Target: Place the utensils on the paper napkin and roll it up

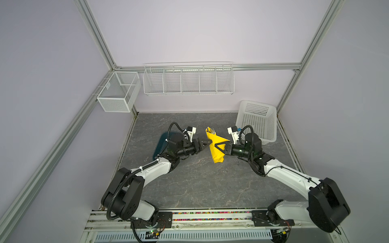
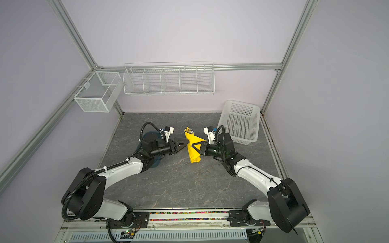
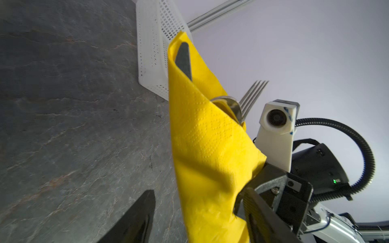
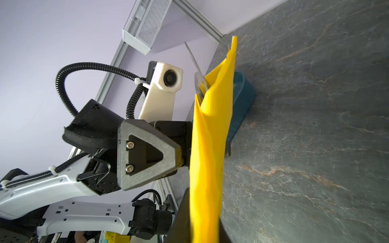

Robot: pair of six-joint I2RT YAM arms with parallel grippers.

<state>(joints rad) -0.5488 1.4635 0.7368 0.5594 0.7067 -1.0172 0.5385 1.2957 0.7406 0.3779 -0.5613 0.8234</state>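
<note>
The right gripper [image 1: 216, 146] clamps the rolled napkin [image 1: 217, 156] mid-length, with the utensils [image 1: 213, 131] poking out. The left gripper [image 1: 208, 145] straddles it, jaws spread, one finger clear.

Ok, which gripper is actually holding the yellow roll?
The right gripper, clamped shut on the paper napkin; the left gripper has its jaws open either side of it.

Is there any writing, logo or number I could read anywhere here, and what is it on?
No text here can be read.
The small tag on the white mesh box: too small to read.
The multicoloured strip at the front: blurred, no letters made out.
The yellow napkin: embossed dots only, no print.
</note>
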